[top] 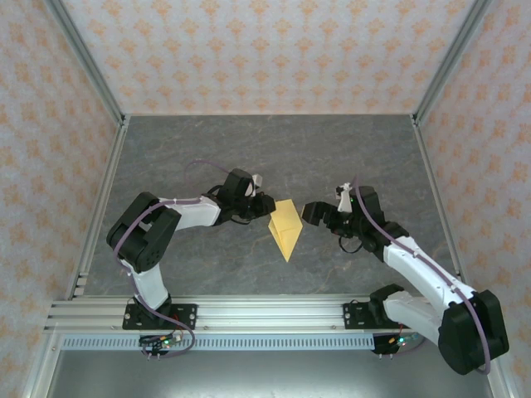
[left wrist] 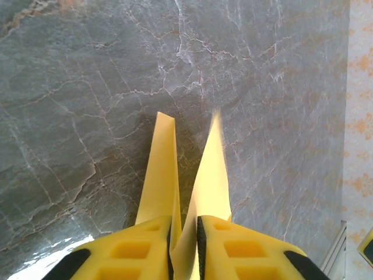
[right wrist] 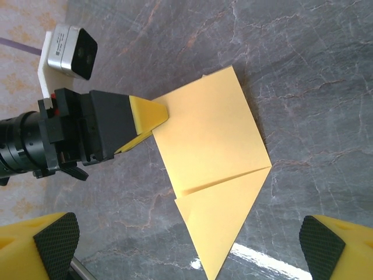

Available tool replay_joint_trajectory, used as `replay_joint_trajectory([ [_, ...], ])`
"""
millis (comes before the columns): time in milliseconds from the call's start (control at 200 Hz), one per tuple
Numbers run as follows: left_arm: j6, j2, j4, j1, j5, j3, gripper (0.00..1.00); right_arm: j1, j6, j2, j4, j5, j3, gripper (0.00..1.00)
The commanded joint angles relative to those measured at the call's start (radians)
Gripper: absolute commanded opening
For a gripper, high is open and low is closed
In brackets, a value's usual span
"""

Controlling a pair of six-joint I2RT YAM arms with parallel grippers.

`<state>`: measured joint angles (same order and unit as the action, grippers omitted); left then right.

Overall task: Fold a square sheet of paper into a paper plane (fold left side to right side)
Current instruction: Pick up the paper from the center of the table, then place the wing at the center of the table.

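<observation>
The square sheet of thin yellow-orange paper, creased to a pointed kite shape, lies in the middle of the dark grey marbled worktop, between the two arms. The left jaws are closed on its left edge. The right jaws stand wide, just beside its right side, not touching. I judge the left-to-right fold is now beginning. The next move calls for carrying this edge over and pressing it flat.

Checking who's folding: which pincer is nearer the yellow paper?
Left. The left pincer grips the yellow paper at its left edge; the right pincer sits open off its right side, not touching.
</observation>
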<state>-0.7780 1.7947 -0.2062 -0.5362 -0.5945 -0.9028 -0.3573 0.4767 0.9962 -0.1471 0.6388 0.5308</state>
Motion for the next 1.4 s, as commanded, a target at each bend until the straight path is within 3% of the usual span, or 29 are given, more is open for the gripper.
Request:
replay_joint_trajectory([
  [0,0.045,-0.021,0.004,-0.002,0.012,-0.022,0.11,0.056,0.023,-0.010,0.096,0.084,-0.049,1.00],
  [235,0.077,-0.031,-0.008,-0.001,0.006,-0.018,0.00,0.134,0.049,0.048,0.231,0.196,-0.087,1.00],
  [495,0.098,-0.086,-0.053,0.007,-0.024,0.019,0.00,0.134,0.041,0.182,0.431,0.289,-0.097,1.00],
  [831,0.089,-0.258,-0.232,0.073,-0.215,0.154,0.00,0.133,-0.063,0.452,0.720,0.512,-0.032,0.83],
  [1006,0.113,-0.347,-0.222,0.074,-0.295,0.157,0.00,0.133,0.001,0.571,0.905,0.614,0.003,0.78],
  [1396,0.139,-0.401,-0.193,0.076,-0.331,0.152,0.00,0.092,0.046,0.552,0.979,0.698,0.024,0.67],
])
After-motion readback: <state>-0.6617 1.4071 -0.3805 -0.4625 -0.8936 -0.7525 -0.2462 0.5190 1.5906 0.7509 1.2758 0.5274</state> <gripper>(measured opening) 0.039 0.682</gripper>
